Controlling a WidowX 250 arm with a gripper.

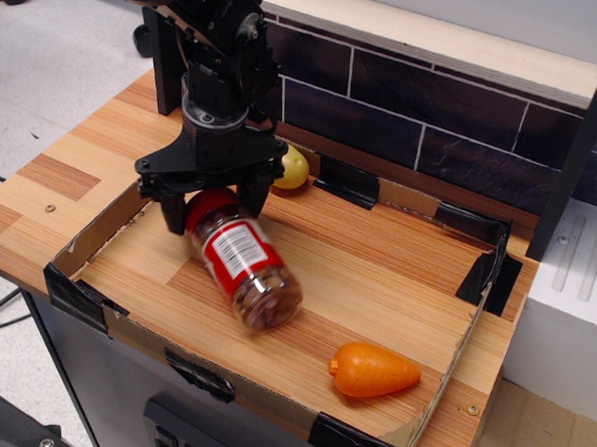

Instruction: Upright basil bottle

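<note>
Between tool (209, 207) fingers, spread wide: bottle (239, 258) cap end, lying tilted on bench (397, 259). Advise closing squarely on cap before pivoting upright, avoiding slip.

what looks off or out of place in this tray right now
The basil bottle lies on its side rather than upright, red cap under the gripper, whose fingers straddle it. Nothing looks spilled or damaged.

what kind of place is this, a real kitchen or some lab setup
Most likely a lab mock-up of a kitchen counter. A taped cardboard tray sits on a wooden tabletop against a dark tile backsplash, with a toy carrot, and a robot gripper over a basil bottle.
</note>
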